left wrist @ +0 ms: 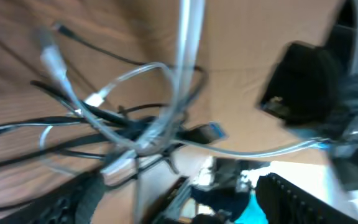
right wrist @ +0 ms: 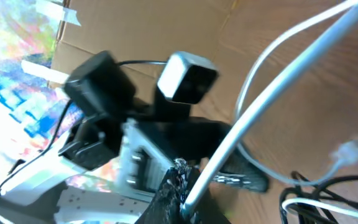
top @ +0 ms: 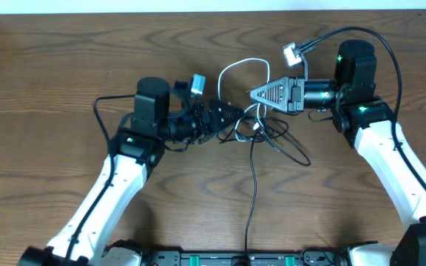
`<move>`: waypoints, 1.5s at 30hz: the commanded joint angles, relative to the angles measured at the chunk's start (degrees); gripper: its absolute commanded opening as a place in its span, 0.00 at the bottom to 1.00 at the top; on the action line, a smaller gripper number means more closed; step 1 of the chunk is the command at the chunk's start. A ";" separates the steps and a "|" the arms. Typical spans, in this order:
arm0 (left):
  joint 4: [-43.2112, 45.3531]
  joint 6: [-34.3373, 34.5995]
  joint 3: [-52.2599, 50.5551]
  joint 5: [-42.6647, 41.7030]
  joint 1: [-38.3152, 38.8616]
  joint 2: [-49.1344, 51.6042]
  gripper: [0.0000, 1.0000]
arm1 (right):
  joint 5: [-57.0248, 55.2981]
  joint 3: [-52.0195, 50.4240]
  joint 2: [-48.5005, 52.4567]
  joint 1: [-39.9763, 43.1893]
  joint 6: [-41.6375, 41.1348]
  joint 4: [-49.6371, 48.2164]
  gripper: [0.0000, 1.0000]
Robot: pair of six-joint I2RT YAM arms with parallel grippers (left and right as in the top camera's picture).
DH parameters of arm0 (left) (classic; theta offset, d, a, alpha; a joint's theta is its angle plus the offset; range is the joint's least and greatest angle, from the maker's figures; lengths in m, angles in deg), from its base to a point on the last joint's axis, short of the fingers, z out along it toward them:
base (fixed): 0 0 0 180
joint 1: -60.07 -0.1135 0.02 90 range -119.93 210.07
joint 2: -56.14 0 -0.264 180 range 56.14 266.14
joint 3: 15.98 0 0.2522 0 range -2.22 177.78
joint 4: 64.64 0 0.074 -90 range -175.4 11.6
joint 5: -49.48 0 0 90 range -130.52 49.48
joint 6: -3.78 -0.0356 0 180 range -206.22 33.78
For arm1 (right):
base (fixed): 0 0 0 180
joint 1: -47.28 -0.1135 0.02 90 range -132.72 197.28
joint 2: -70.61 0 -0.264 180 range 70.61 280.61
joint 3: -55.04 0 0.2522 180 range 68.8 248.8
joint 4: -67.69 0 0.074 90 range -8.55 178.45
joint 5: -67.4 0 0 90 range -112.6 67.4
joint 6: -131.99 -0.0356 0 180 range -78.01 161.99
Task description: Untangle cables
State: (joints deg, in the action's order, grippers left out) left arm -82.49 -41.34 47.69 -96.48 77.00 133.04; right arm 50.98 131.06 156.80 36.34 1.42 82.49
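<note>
The cables form one knot at the middle of the table point(top: 65, 66), between the two grippers.

White cable point(top: 235, 68): it rises out of the knot as a narrow loop pointing toward the far edge of the table, then drops back into the knot. One small pale plug end lies in the knot, just below the right gripper.

Black cables point(top: 254, 185): thin strands cross over and under the white cable inside the knot. One loop spreads out to the right of the knot and lies flat on the wood. One strand runs straight from the knot to the near edge of the table.

Right gripper point(top: 254, 94): it points left, with its tip at the upper side of the knot. The jaws are fully closed. In the right wrist view the white cable comes out from between the fingertips and runs up and to the right, so the grip is on the white cable.

Left gripper point(top: 235, 114): it points right, with its tip at the left side of the knot, just beside the right gripper. In the left wrist view the fingers point(left wrist: 70, 198) stand wide apart. Black and white strands cross the gap between them. The view is blurred, and no strand is clamped.
</note>
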 commanded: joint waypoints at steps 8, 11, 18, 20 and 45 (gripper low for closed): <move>-11.47 -10.62 0.24 10.19 -0.24 8.57 0.93 | 2.67 0.66 -0.79 0.17 -1.62 -0.17 0.01; -11.04 -12.33 0.24 10.21 -0.24 10.84 0.89 | 2.69 0.66 -0.79 0.17 -1.62 -0.17 0.01; -11.30 -18.34 0.09 10.64 -0.20 13.14 0.70 | 2.69 0.66 -0.79 0.17 -1.60 -0.02 0.01; -11.37 -18.29 0.02 13.57 -0.20 13.16 0.70 | 2.69 0.63 -0.79 0.17 -1.60 -0.02 0.01; -23.52 -16.09 -5.29 54.07 -0.26 13.25 0.50 | 10.80 0.63 -0.81 5.75 -1.01 -3.48 0.01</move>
State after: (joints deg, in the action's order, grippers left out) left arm -105.09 -57.60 43.32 -46.56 77.04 145.72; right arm 56.54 131.04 156.80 38.87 0.35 79.91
